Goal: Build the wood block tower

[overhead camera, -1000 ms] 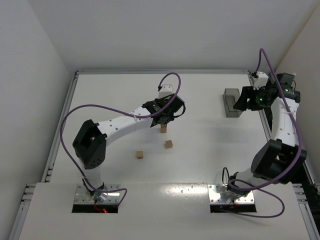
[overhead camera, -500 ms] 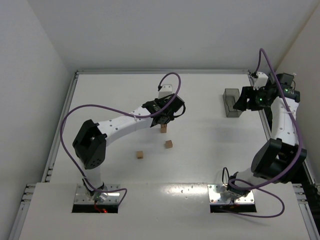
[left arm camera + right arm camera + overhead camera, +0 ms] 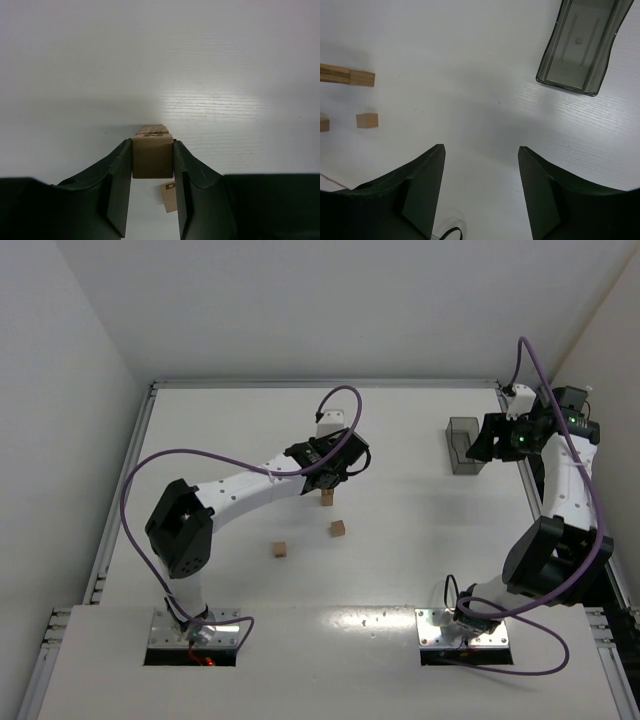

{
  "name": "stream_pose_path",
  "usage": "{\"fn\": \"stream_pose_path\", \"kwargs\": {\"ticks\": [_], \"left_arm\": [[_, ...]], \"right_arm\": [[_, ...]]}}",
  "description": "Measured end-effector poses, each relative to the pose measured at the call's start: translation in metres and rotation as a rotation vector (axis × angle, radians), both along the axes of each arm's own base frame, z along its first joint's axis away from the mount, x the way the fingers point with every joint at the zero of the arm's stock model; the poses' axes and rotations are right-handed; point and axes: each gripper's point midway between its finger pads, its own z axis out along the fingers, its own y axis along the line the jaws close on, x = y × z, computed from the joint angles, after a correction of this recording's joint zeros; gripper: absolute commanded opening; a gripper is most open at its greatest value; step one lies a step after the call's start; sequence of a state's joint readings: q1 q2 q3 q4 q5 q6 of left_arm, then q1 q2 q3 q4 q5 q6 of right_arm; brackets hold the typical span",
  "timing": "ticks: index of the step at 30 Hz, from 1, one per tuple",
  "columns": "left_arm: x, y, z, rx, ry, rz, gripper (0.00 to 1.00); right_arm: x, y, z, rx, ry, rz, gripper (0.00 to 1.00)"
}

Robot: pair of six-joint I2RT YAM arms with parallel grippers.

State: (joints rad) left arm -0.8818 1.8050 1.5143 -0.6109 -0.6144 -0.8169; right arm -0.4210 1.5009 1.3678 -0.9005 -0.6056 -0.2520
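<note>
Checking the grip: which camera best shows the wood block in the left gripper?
Left wrist: the wood block sits between the left gripper fingers, sides touching. Top external shows a brown speck under the gripper. Right wrist catches the tower at its edge, grip unseen.

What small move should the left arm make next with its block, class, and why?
Probably open the left tool slightly to release. Its wood block is clamped squarely in line over the top of the tower, seemingly resting on it, though contact cannot be confirmed.
</note>
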Motion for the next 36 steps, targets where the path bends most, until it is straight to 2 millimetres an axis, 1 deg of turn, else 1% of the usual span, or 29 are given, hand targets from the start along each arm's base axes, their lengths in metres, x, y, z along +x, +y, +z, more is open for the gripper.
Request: {"fn": "stream_pose_path", "kwargs": {"ticks": [2, 5, 6, 7, 9, 12, 15, 16, 17, 18, 20, 21, 24, 26, 28, 30, 33, 34, 36], "left_arm": [[0.0, 0.0, 0.0, 0.001, 0.0, 0.0, 0.11], [0.0, 0.0, 0.0, 0.001, 0.0, 0.0, 0.16], [0.0, 0.0, 0.0, 0.002, 0.0, 0.0, 0.18], [0.0, 0.0, -0.001, 0.003, 0.001, 0.0, 0.25], [-0.001, 0.001, -0.002, 0.006, 0.004, 0.0, 0.33], [-0.001, 0.002, -0.002, 0.01, 0.002, -0.001, 0.37], [-0.001, 0.002, -0.002, 0.01, 0.003, -0.001, 0.52], [-0.001, 0.002, -0.002, 0.012, 0.002, -0.003, 0.63], [-0.001, 0.002, -0.002, 0.015, 0.002, -0.007, 0.68], [0.0, 0.001, -0.002, 0.015, 0.002, -0.01, 0.79], [0.0, -0.001, -0.002, 0.013, 0.0, -0.024, 0.88], [0.0, -0.002, -0.001, 0.009, -0.001, -0.03, 0.9], [0.0, -0.006, 0.0, 0.019, 0.0, -0.074, 0.94], [0.0, -0.01, 0.002, 0.03, -0.006, -0.108, 0.94], [-0.006, -0.014, 0.009, 0.055, -0.02, -0.164, 0.95], [-0.018, -0.023, 0.024, 0.068, -0.042, -0.256, 0.95], [-0.042, -0.036, 0.059, 0.044, -0.101, -0.422, 0.95], [-0.052, -0.037, 0.07, 0.037, -0.121, -0.48, 0.95], [-0.071, -0.026, 0.086, 0.037, -0.15, -0.598, 0.94]], "right_arm": [[0.0, 0.0, 0.0, -0.002, -0.001, 0.002, 0.57], [0.0, 0.0, 0.0, -0.004, -0.003, 0.005, 0.57], [0.0, 0.0, 0.0, -0.004, -0.003, 0.005, 0.57], [0.0, 0.0, 0.0, -0.004, -0.003, 0.005, 0.57], [0.0, 0.0, 0.0, -0.004, -0.003, 0.005, 0.57], [0.0, 0.0, 0.0, -0.005, -0.003, 0.005, 0.57], [0.0, 0.0, 0.0, -0.005, -0.003, 0.006, 0.57], [0.0, 0.0, 0.0, -0.005, -0.003, 0.006, 0.57], [0.0, 0.0, 0.0, -0.005, -0.003, 0.006, 0.57], [0.0, 0.0, 0.0, -0.005, -0.003, 0.006, 0.57], [0.0, 0.0, 0.0, -0.005, -0.003, 0.006, 0.57], [0.0, 0.0, 0.0, -0.005, -0.003, 0.006, 0.57], [0.0, 0.0, 0.0, -0.006, -0.003, 0.006, 0.57], [0.0, 0.0, 0.0, -0.006, -0.004, 0.007, 0.57], [0.0, 0.0, 0.0, -0.008, -0.006, 0.011, 0.57], [0.0, 0.001, 0.0, -0.007, -0.01, 0.021, 0.57], [-0.002, 0.008, 0.0, -0.007, -0.016, 0.067, 0.57], [-0.003, 0.013, 0.0, -0.009, -0.017, 0.095, 0.57], [-0.008, 0.028, -0.001, -0.011, -0.024, 0.185, 0.57]]}}
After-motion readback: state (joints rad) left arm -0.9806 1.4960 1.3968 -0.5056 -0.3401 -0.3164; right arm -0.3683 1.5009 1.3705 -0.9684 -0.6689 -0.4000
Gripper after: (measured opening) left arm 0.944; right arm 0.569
